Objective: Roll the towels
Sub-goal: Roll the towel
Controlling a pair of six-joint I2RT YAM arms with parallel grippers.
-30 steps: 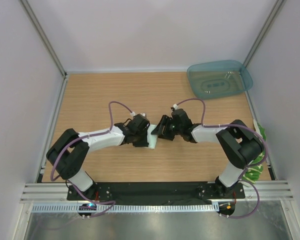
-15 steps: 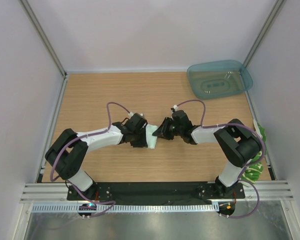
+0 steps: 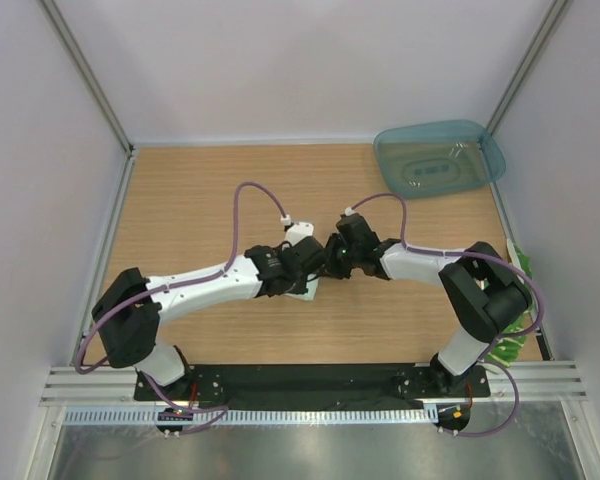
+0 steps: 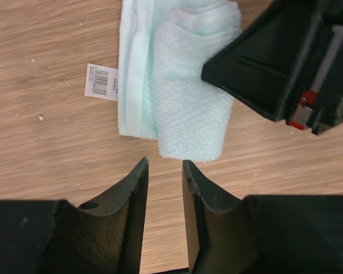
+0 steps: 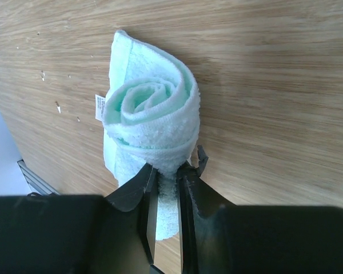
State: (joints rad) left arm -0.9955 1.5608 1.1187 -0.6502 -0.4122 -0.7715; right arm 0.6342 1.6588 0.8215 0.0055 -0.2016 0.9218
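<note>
The left gripper (image 4: 164, 162) hangs low over the wooden table (image 3: 180, 200) with its 2 fingers (image 4: 138, 182) only a narrow slit apart and nothing between them. Just ahead of its fingertips, close but not touching, lies the mint towel (image 4: 183, 108). The thick rolled part is straight in front, and a flatter hemmed strip lies alongside it toward the left finger's side. A small white barcode label (image 4: 101, 80) sticks out from that strip onto the wood, further to the left of the tool. Past the towel and to the right of the left gripper's line, the black body of the right gripper (image 5: 166, 171) sits over the far end of the roll.

From the right wrist camera, the right gripper's jaws are pinched tight on a loose layer at the near end of the towel. The roll stands right in front of its fingertips, its open spiral turned toward the camera and its far end resting on the table.

From above, the 2 grippers meet nose to nose over the towel. The teal tray (image 3: 440, 135) sits well beyond the right gripper, at the far right corner. 1 pale yellow and green towel (image 3: 504, 347) lies well in front of it, beside the right arm's base.
</note>
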